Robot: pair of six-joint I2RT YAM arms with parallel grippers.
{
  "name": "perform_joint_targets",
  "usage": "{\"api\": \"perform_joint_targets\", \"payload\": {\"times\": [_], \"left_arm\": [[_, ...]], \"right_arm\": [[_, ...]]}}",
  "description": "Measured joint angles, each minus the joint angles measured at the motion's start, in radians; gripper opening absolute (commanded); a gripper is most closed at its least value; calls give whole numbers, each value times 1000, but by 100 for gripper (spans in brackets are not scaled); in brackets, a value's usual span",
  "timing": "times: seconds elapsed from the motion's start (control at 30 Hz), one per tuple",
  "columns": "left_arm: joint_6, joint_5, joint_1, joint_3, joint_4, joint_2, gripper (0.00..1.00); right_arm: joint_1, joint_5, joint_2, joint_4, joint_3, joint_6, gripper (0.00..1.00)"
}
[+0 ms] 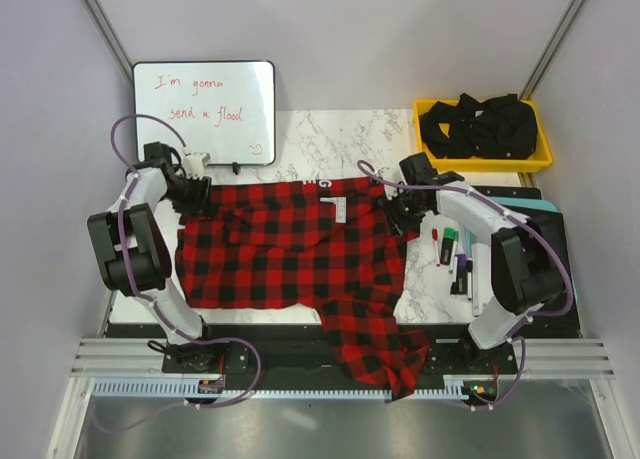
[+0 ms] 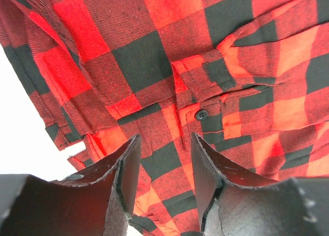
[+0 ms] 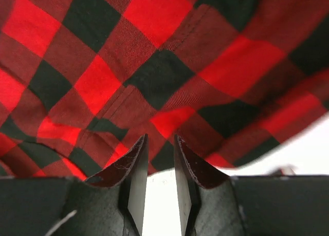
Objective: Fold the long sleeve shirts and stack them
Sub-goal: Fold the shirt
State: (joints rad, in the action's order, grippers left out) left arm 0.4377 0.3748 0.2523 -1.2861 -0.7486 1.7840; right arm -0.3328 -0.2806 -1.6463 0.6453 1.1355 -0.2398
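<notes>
Top external view has the marble table [image 1: 340,139] mostly taken up by one red-and-black check shirt [image 1: 290,249], spread roughly flat between the two arms with its collar edge towards the far side. One long part of it trails off the near edge between the arm bases. No fold looks made and no stack is begun, so I judge the task to be at its first step: taking hold of the far corners to square or fold the body. The left gripper [image 1: 195,194] sits at the far left corner of the cloth and the right gripper [image 1: 400,211] at the far right corner. The next move seems to call for a sure pinch at both corners, then a matched pull so the cloth does not skew, with the hanging part brought back onto the table. A whiteboard [image 1: 205,109] with red writing stands at the far left. The only container is the yellow bin [image 1: 425,114] at the far right, well apart from the shirt, holding a heap of black fabric [image 1: 480,124]. Several markers [image 1: 450,249] lie loose on the table beside the right arm. In the left wrist view the jaws stand moderately parted over flat cloth near a dark button [image 2: 201,114], clamping nothing I can see. In the right wrist view the gap is narrow, bare white table showing through it, with the shirt's edge at the fingertips [image 3: 140,143]; I cannot tell whether it is pinched.
</notes>
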Motion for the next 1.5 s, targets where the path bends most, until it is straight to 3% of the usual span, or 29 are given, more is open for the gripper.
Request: {"api": "perform_joint_targets", "payload": {"times": [0.37,0.63,0.8,0.93,1.0,1.1,1.33,1.5], "left_arm": [[-1,-61,5,-4,5,123,49],[-22,-82,9,-119,-23,210,46],[-35,-78,9,-222,-26,277,47],[-24,-40,10,-219,-24,269,53],[-3,-17,10,-199,-37,239,70],[62,54,15,-159,-112,134,85],[335,220,55,-19,-309,-235,88],[480,268,135,99,-431,-289,89]], "right_arm": [[15,67,-111,-48,-59,-45,33],[58,76,-155,-32,-4,-71,34],[65,87,-245,-25,121,-76,41],[71,70,-247,-6,141,-113,48],[75,48,-215,24,126,-138,53],[77,-2,-98,91,82,-189,55],[49,-138,277,201,-94,-500,62],[-56,-166,374,312,-275,-686,65]]}}
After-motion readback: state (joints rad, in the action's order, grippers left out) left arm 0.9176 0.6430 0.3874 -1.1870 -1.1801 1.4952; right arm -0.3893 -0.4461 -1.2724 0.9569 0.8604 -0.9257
